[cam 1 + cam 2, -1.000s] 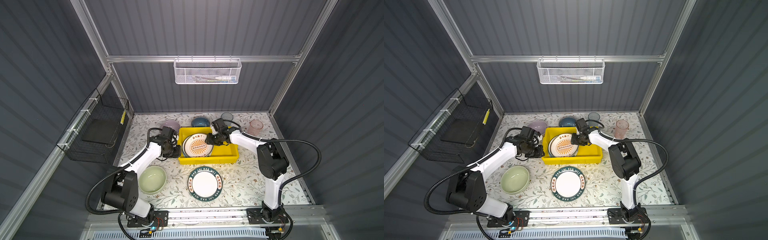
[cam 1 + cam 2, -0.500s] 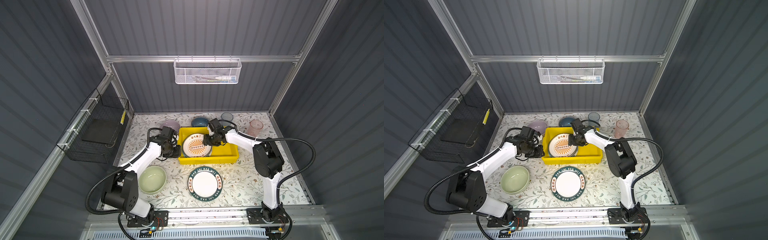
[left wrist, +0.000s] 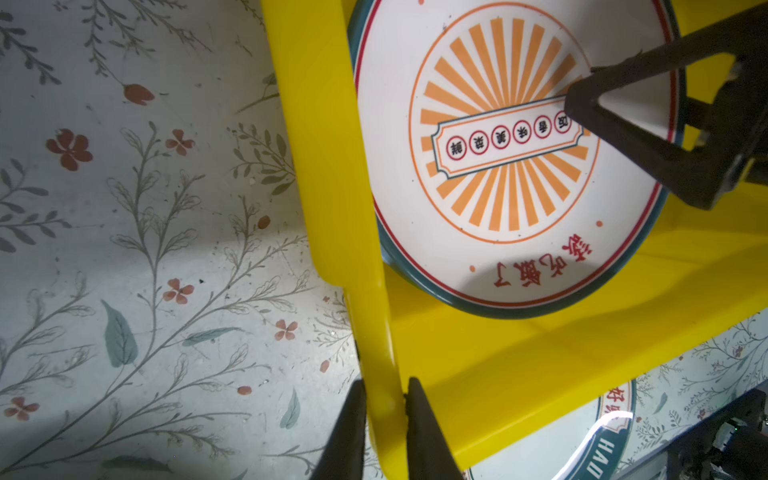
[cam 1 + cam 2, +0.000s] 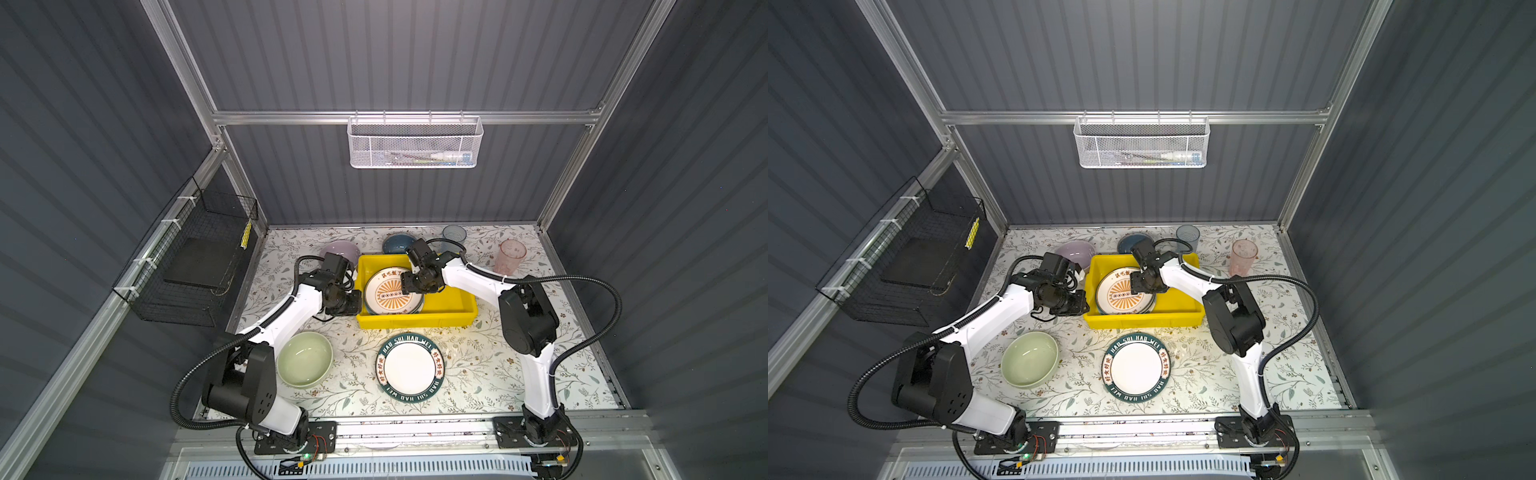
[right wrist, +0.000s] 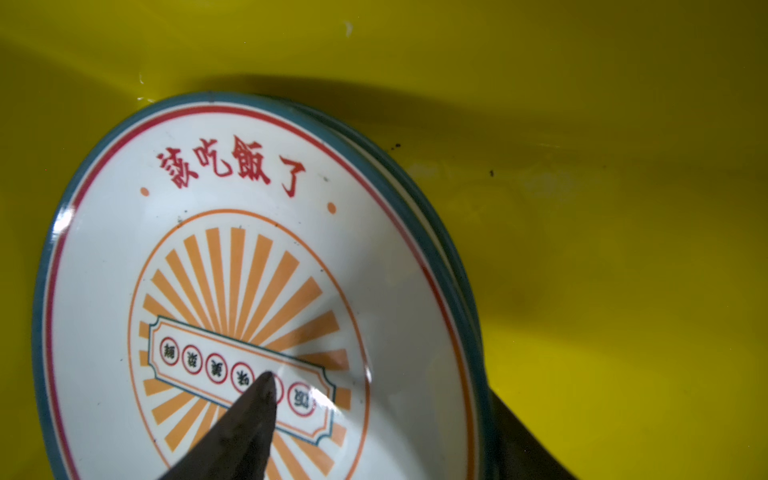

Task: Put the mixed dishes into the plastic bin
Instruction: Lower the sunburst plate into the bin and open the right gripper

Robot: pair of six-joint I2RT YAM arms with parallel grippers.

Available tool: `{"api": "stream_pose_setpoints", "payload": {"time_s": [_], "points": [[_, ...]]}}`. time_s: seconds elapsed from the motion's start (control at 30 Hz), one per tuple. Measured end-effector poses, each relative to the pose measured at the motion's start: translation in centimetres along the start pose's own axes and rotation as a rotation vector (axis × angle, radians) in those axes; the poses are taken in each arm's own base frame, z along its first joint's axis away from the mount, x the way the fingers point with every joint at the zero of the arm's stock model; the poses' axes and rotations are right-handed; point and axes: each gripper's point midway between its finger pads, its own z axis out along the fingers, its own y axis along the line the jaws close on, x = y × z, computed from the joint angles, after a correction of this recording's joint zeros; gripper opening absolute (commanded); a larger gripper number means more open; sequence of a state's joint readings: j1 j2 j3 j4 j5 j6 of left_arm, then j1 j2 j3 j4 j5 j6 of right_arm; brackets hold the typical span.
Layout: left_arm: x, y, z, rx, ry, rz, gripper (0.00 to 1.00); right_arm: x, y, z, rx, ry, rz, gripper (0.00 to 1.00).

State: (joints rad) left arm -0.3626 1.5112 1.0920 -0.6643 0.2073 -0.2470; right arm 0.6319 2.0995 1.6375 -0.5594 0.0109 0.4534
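The yellow plastic bin [image 4: 415, 322] [image 4: 1142, 320] sits mid-table. My left gripper [image 4: 356, 303] [image 3: 384, 399] is shut on the rim of its left wall. A white plate with an orange sunburst [image 4: 384, 295] [image 5: 208, 249] lies in the bin on another plate, whose rim [image 5: 449, 249] shows beneath it. My right gripper [image 4: 409, 286] [image 5: 382, 390] is open astride the sunburst plate's right rim, one finger over its centre and one outside. On the table stand the lettered plate [image 4: 410, 368], green bowl [image 4: 304, 359], lilac bowl [image 4: 338, 251], blue bowl [image 4: 397, 243], blue tumbler [image 4: 454, 235] and pink tumbler [image 4: 510, 255].
A white mesh basket [image 4: 415, 143] hangs on the back wall. A black wire basket [image 4: 195, 266] hangs on the left wall. The lilac and blue bowls and the tumblers stand behind the bin.
My right gripper has carried the sunburst plate left inside the bin, and its jaws have spread wider. The left gripper has kept its hold on the bin's rim.
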Motion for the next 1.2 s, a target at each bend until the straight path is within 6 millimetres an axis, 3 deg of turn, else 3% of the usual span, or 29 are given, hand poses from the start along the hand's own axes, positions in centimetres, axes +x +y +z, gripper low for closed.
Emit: {"api": "stream_pose_setpoints", "payload": {"time_s": [0.5,0.77,0.97,1.2], "points": [[0.0,0.0,0.0,0.000,-0.002,0.001,0.19,0.2,-0.7,-0.8,0.046,0.001,-0.021,0.79],[0.0,0.0,-0.1,0.001,-0.004,0.001,0.19,-0.2,-0.5,-2.2,0.038,-0.023,-0.021,0.78],[-0.2,-0.2,-0.4,0.007,-0.015,0.006,0.28,0.4,-0.5,-3.8,0.014,-0.034,-0.021,0.78],[-0.9,-1.3,-3.4,0.032,-0.102,0.032,0.44,2.2,0.0,-7.5,-0.081,-0.064,-0.027,0.77]]}}
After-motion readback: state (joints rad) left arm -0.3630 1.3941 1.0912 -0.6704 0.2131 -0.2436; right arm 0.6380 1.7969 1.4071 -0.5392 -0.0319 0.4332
